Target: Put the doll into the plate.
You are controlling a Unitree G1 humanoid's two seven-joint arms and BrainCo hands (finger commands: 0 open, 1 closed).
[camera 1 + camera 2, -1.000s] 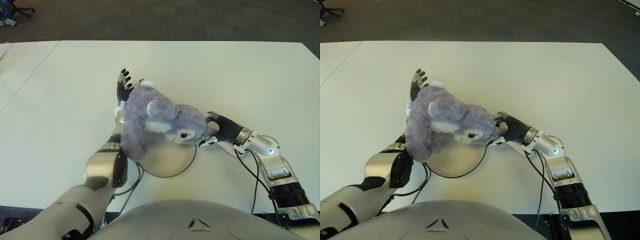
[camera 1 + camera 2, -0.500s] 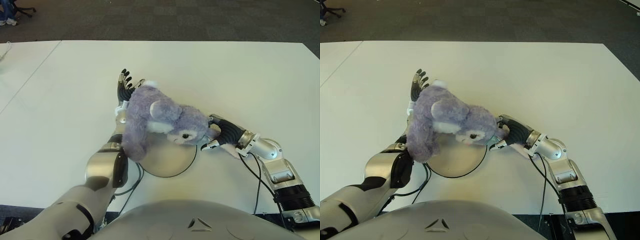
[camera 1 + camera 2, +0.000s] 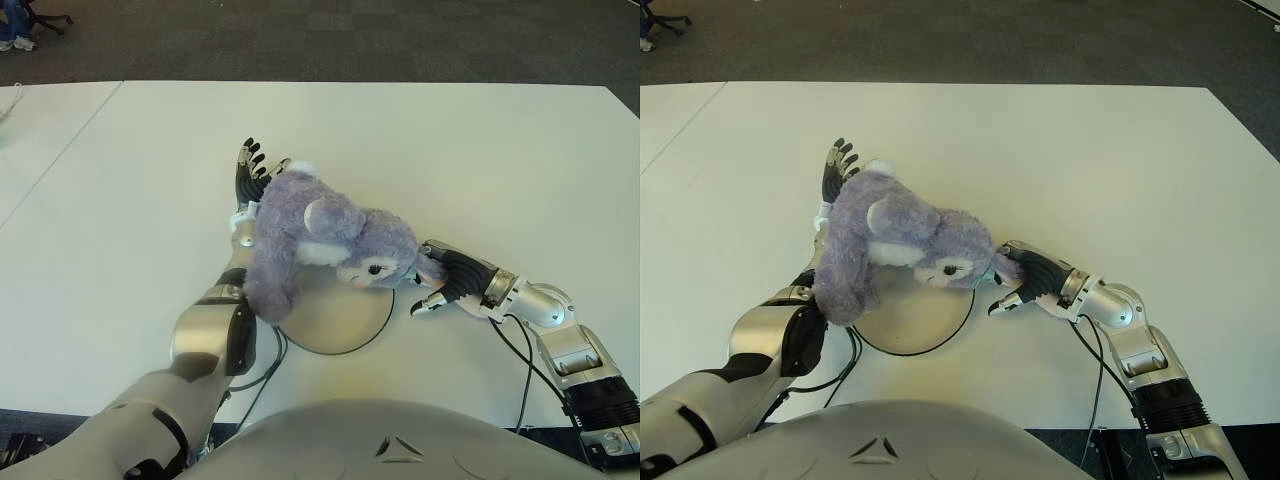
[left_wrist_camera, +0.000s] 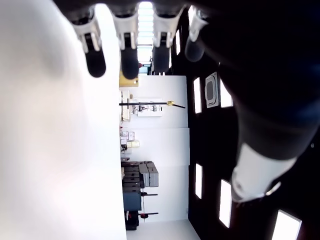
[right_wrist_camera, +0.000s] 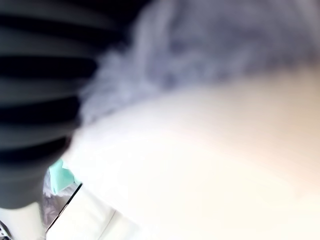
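- Left eye view: a fluffy lilac plush doll with a white muzzle (image 3: 315, 243) lies across the far-left rim of a round beige plate with a thin dark edge (image 3: 340, 322), on a wide white bench (image 3: 480, 160). The doll's head hangs over the plate; its body slopes off the plate's left rim toward the near side. The left hand (image 3: 248, 172) stands upright behind the doll on the plate's far-left side, palm against the plush, its dark fingers (image 3: 250, 152) straight and spread above the doll, holding nothing. The right hand (image 3: 447, 280) sits just right of the plate, its fingers loosely curved around the doll's ear.
- Right eye view: the same layout. The right hand (image 3: 1025, 277) shows just right of the plate (image 3: 915, 325), its fingertips close to the doll's cheek (image 3: 970, 262) and curled around the doll's ear. Dark carpet floor (image 3: 1040, 40) lies beyond the bench's far edge.
- Left wrist view: four dark fingertips (image 4: 129, 57) reach out straight, side by side, with the thumb (image 4: 260, 165) apart from them; nothing is between them. A lit room with shelving shows beyond.
- Right wrist view: blurred lilac fur (image 5: 210, 45) sits close against the pale inner side of the doll's ear, with a dark ribbed part of the hand beside them; the fingers themselves cannot be read here.
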